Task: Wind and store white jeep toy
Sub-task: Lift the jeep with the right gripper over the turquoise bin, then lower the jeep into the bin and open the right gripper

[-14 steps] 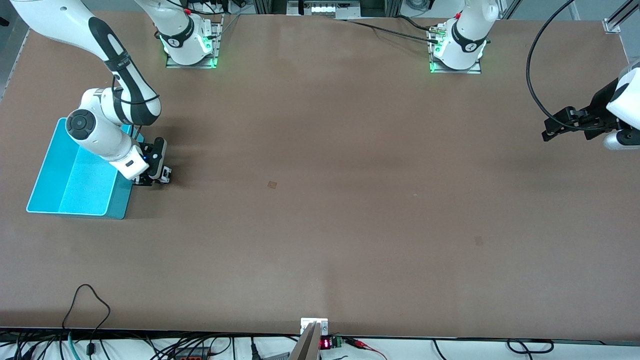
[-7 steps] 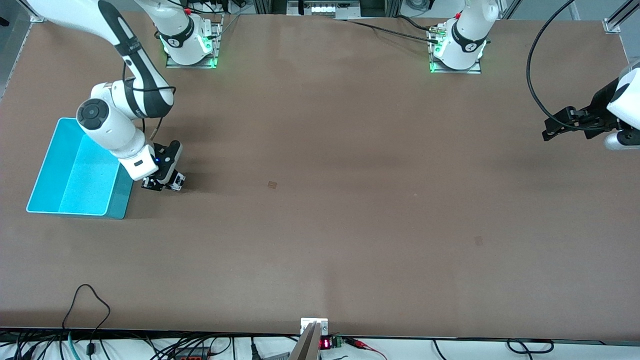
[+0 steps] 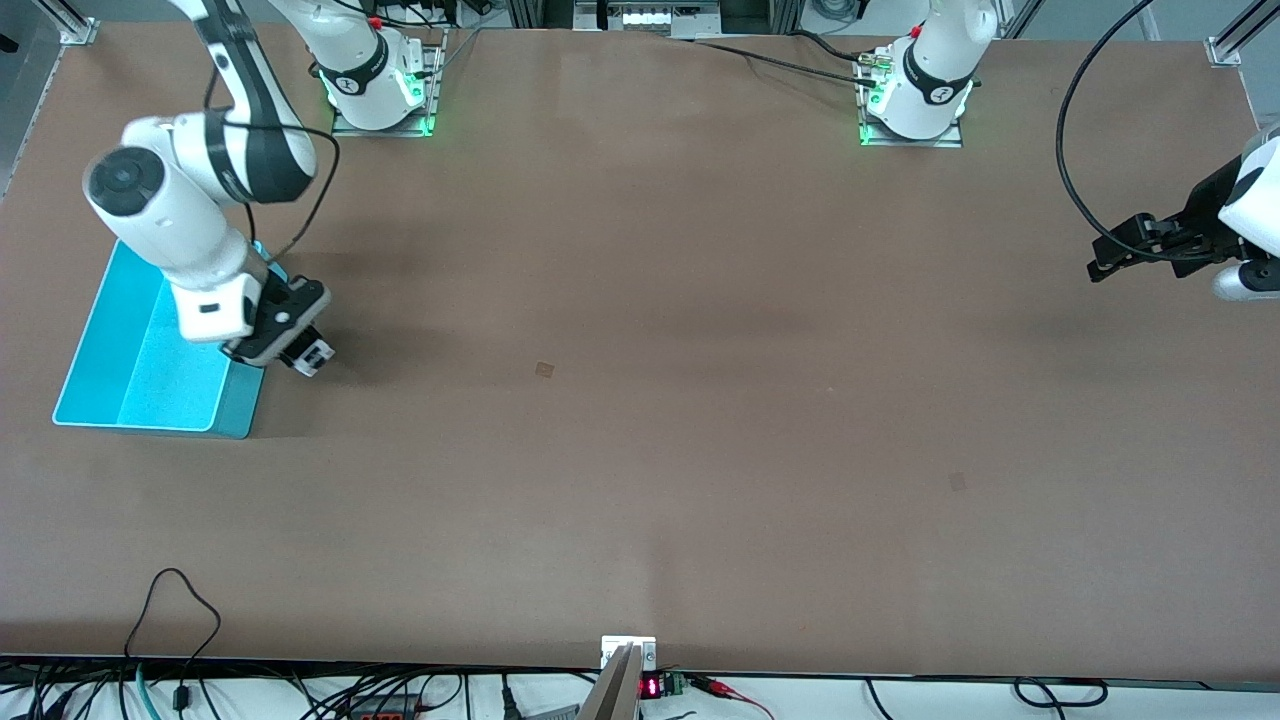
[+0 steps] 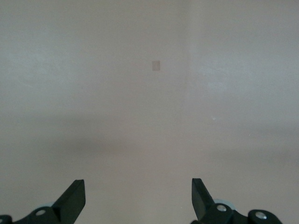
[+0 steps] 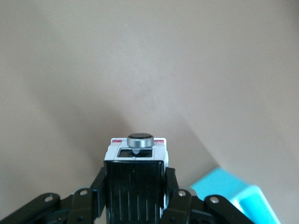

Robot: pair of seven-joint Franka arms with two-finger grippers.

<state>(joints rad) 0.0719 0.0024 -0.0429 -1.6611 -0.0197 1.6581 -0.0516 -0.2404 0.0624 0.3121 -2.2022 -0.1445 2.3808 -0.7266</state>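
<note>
Item one, the cyan bin (image 3: 150,370): we record it resting on the brown table (image 3: 700,400) at the right arm's end, and take it as our landmark; a corner of it also shows in the right wrist view (image 5: 233,196).

Item two, the right gripper (image 3: 300,352): we find it raised over the table just beside the bin's wall that faces the table's middle; its fingers (image 5: 175,191) are clamped on both sides of the toy.

Item three, the white jeep toy (image 3: 314,355): held in that gripper, off the table and outside the bin; in the right wrist view (image 5: 135,179) we see its black ribbed roof, its white end and a round grey knob on that end.

Item four, the left gripper (image 3: 1110,258): it waits over the left arm's end of the table, well apart from the bin; its fingers (image 4: 74,198) stand wide apart with nothing between them.
</note>
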